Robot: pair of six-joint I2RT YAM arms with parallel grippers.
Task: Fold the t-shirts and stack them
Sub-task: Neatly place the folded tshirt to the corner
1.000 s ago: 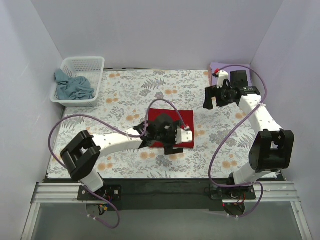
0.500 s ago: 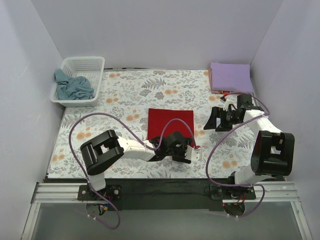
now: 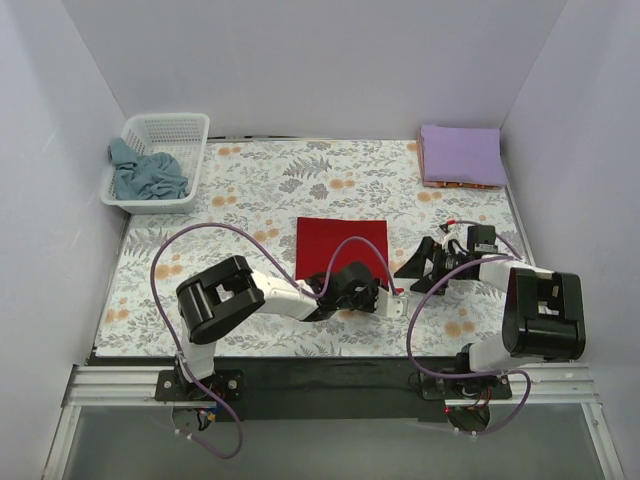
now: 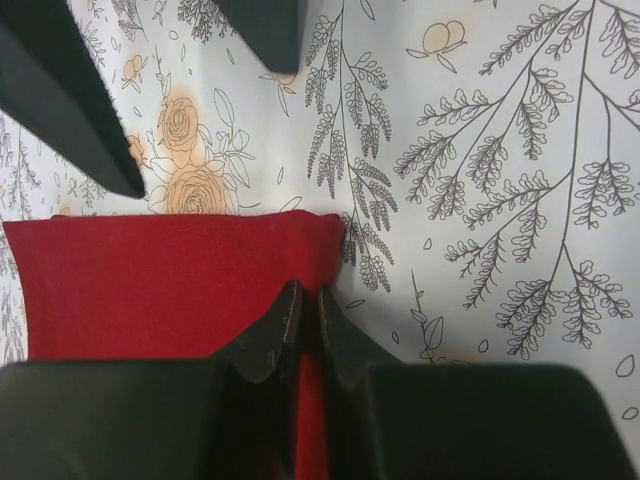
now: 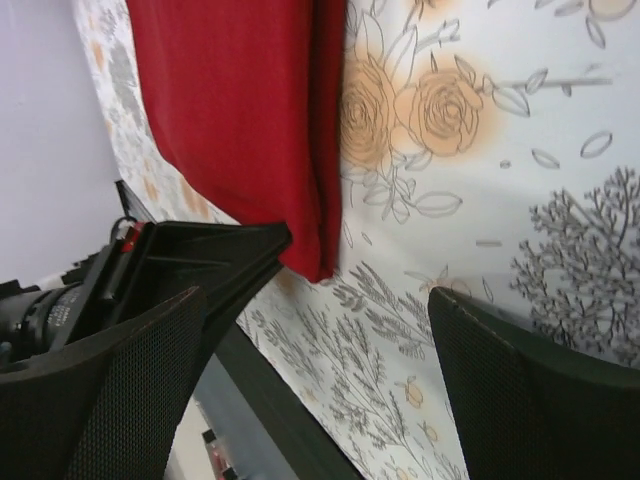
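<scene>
**Top external view.** A deep red t-shirt [image 3: 340,245], folded to a flat rectangle, lies on the floral-print tabletop [image 3: 260,180], ahead of and to the right of the left arm's base. The left hand [image 3: 392,298] sits at the shirt's near right corner, low against the cloth. The right hand [image 3: 425,268] is just to the right of the left hand, turned towards that same corner. A pale lavender t-shirt [image 3: 460,153], folded flat, lies at the far right corner of the tabletop, well beyond the right hand. A dusty blue-grey t-shirt [image 3: 145,172] lies crumpled inside a white lattice basket [image 3: 165,120] at the far left corner, well apart from the left hand.

**Left wrist view.** The left hand [image 4: 308,300] has its fingers [image 4: 275,335] pressed together, pinching a narrow fold of the red t-shirt [image 4: 150,285] close to its corner. The rest of the shirt spreads flat to one side of the fingers. Bare floral cloth [image 4: 500,200] lies on the other side and ahead.

**Right wrist view.** The right hand [image 5: 360,270] has its fingers [image 5: 230,250] spread wide. The corner of the red t-shirt [image 5: 240,110] lies just ahead of one finger. Whether that finger touches the corner cannot be told. The other finger stands over the floral cloth [image 5: 480,150], apart from the shirt.
</scene>
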